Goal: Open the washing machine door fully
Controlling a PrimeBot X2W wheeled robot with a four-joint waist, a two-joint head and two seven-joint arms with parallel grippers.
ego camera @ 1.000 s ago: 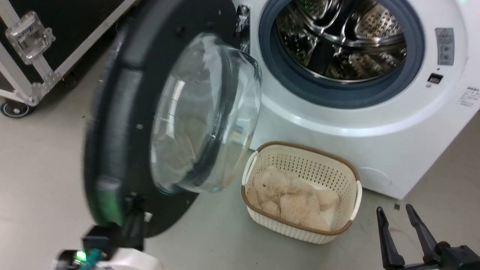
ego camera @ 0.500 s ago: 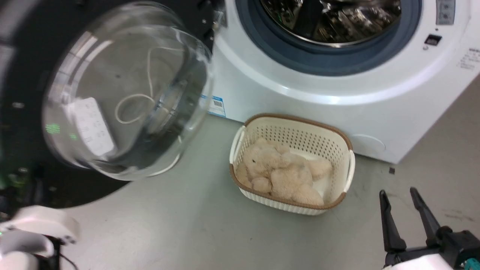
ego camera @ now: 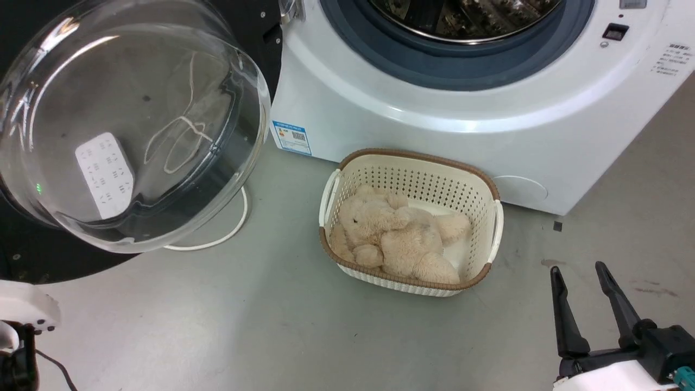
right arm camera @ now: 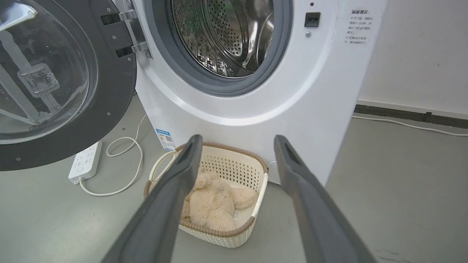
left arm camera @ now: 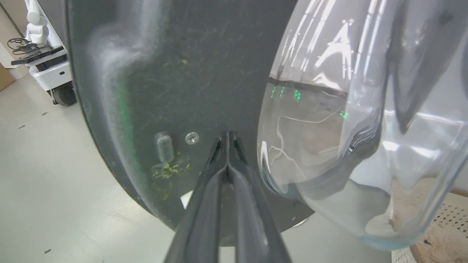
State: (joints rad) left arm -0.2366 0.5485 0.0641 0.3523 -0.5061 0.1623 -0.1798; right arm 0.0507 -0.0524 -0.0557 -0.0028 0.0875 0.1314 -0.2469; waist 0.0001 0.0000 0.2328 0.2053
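Observation:
The washing machine door [ego camera: 136,81] stands swung wide to the left of the white washing machine [ego camera: 412,130], its clear glass bowl bulging toward me from the matte black inner face. In the left wrist view my left gripper [left arm camera: 227,137] is shut, its tips touching the door's black inner face [left arm camera: 164,73] beside a screw, left of the glass bowl [left arm camera: 347,128]. The steel drum [right arm camera: 226,36] lies uncovered inside the grey-blue gasket [ego camera: 461,65]. My right gripper [ego camera: 583,279] hangs open and empty at the lower right, well clear of the door [right arm camera: 109,91].
A cream perforated basket [ego camera: 491,190] holding a beige plush toy [ego camera: 391,239] sits on the floor before the washer. A white power strip [right arm camera: 85,160] and its looped cable [right arm camera: 135,153] lie under the door. A wall [right arm camera: 420,54] stands to the right.
The door has swung further out to the left, its inner face now turned toward me. My left arm went with it toward the lower left corner. The head camera has shifted.

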